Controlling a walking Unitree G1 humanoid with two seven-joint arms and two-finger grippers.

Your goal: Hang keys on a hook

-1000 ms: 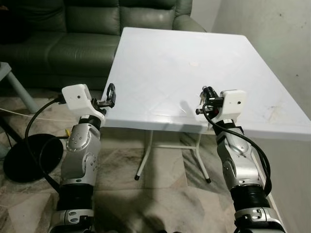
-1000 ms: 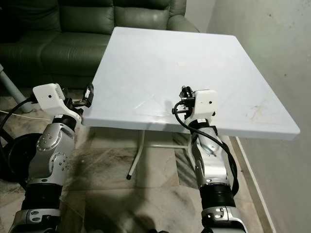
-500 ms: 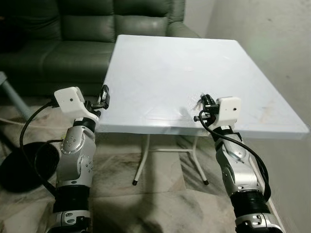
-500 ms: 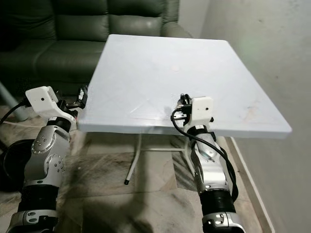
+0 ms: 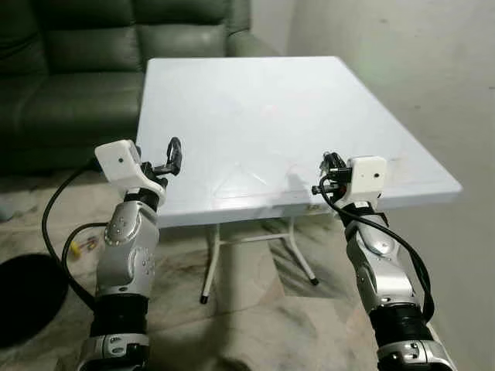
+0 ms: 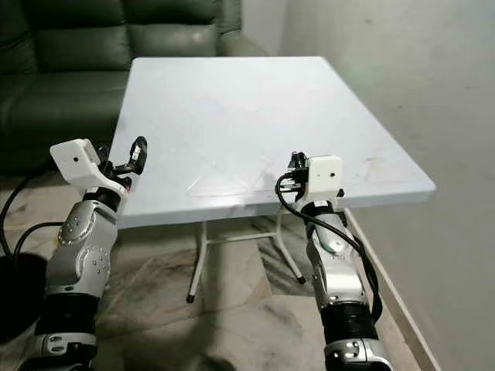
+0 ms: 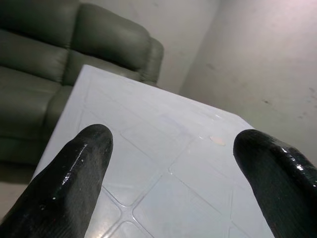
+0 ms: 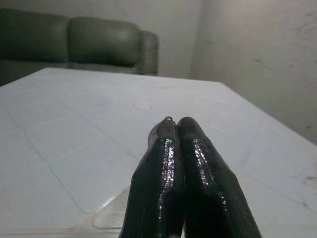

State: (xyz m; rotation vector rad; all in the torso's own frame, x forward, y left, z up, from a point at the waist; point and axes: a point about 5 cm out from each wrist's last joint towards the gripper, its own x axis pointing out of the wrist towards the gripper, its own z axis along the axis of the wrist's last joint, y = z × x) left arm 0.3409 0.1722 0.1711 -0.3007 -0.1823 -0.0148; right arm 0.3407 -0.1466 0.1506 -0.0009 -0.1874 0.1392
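Nearest the camera, the two silver arms rise from the bottom of the head views, over a marbled tile floor [image 5: 255, 309]. The left claw [image 5: 175, 154] is held up at the near left edge of the white desk [image 5: 255, 100]; in its wrist view its two black fingers [image 7: 69, 178] stand wide apart with nothing between them. The right claw [image 5: 331, 166] hovers over the near right part of the desk, just inside the front edge. In the right wrist view its fingers [image 8: 163, 173] are pressed together, and a thin bit of metal, like the loop of a key ring [image 8: 169, 118], peeks out at their tips. In the head views a small dark and silvery cluster sits at that claw, which may be the keys, though it is too small to make out clearly.

The desk top is white plastic with faint moulded lines and a small round pale mark [image 8: 142, 105] toward its middle. Its folding white legs [image 5: 213, 263] show beneath the front edge. Beyond the far left of the desk stands a dark green leather sofa [image 5: 69, 46]. A plain grey wall [image 5: 402, 62] runs along the right side.
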